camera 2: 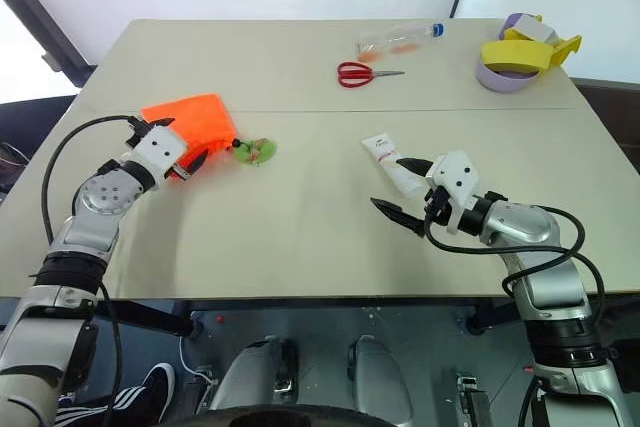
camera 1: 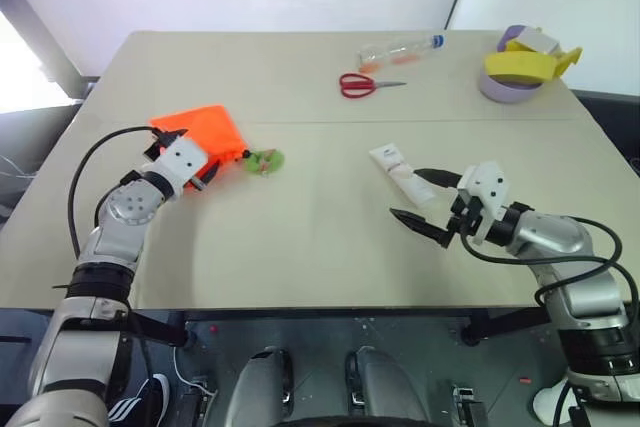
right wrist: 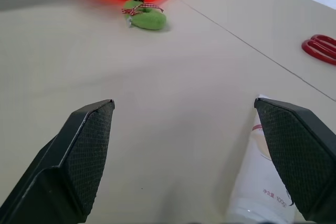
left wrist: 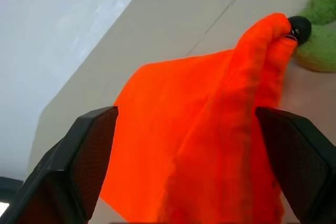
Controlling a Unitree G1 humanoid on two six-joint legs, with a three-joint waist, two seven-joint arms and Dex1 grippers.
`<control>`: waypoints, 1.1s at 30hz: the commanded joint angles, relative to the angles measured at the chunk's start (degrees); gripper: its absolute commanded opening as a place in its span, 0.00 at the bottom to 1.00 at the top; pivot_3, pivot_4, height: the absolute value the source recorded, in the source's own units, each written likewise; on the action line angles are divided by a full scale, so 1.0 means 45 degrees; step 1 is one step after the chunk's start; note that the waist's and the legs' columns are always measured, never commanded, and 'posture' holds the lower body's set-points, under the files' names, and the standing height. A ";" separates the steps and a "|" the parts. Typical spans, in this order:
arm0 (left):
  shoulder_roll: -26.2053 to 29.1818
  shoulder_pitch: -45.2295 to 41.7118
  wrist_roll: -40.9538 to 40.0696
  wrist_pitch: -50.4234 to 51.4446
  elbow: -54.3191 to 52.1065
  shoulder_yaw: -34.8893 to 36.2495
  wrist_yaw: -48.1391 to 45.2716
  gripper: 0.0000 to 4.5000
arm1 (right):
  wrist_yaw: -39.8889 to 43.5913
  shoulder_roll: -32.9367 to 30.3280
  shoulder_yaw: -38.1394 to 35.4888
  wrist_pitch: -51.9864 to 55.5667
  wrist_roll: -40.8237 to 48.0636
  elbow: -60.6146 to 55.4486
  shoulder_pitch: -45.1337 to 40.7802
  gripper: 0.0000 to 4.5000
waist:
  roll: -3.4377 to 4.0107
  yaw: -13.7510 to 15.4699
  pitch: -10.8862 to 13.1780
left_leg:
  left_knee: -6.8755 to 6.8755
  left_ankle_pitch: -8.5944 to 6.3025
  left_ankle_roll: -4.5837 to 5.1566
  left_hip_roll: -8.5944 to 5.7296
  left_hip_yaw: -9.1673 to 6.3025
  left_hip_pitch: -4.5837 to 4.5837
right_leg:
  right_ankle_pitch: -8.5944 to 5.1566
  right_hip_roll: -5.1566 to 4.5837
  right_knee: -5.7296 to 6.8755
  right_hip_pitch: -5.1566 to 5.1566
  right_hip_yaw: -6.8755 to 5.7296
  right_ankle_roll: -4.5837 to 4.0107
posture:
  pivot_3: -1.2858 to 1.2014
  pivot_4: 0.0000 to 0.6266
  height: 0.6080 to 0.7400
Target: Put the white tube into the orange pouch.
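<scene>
The orange pouch (camera 1: 205, 127) lies at the left of the table, its cord ending in a green tassel (camera 1: 266, 159). My left gripper (camera 2: 190, 140) reaches level into the pouch's near corner. In the left wrist view its fingers (left wrist: 89, 156) stand wide apart, with bunched orange fabric (left wrist: 178, 145) between them. The white tube (camera 1: 398, 169) lies flat right of centre. My right gripper (camera 1: 407, 194) hovers open just in front of it, and the tube (right wrist: 260, 182) lies beside one finger, not gripped.
At the far side lie red scissors (camera 1: 365, 84) and a clear bottle with a blue cap (camera 1: 400, 50). Yellow and purple tape rolls (camera 1: 515, 72) sit at the far right. A seam (camera 1: 400, 123) crosses the table. Bare tabletop separates the tassel from the tube.
</scene>
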 commanded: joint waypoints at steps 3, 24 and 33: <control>-0.0115 -0.0463 0.0154 -0.0021 0.0242 0.0027 0.0530 0.33 | -0.0037 -0.0075 -0.0224 -0.0306 0.0013 -0.0419 0.0063 1.00 | -0.0001 -0.0012 0.0001 | 0.0014 -0.0001 0.0002 0.0000 0.0000 0.0000 | 0.0000 0.0000 0.0013 0.0001 -0.0001 0.0001 | 0.52 0.24 1.00; -0.0373 0.0054 -0.1416 0.0267 -0.1459 0.0395 -0.0850 0.00 | -0.0054 -0.0117 -0.0255 -0.0435 -0.0030 -0.0431 0.0186 1.00 | -0.0003 -0.0009 0.0002 | 0.0048 -0.0001 0.0002 0.0003 -0.0008 0.0001 | 0.0000 -0.0004 0.0060 -0.0001 0.0003 0.0000 | 0.52 0.24 1.00; -0.0496 0.1245 -0.3388 0.1743 -0.4803 0.0174 -0.3484 0.00 | -0.0061 -0.0122 -0.0259 -0.0490 -0.0092 -0.0316 0.0165 1.00 | -0.0003 -0.0018 0.0002 | 0.0046 -0.0001 0.0000 0.0004 -0.0015 0.0000 | -0.0003 -0.0019 0.0053 -0.0004 0.0007 -0.0009 | 0.52 0.24 1.00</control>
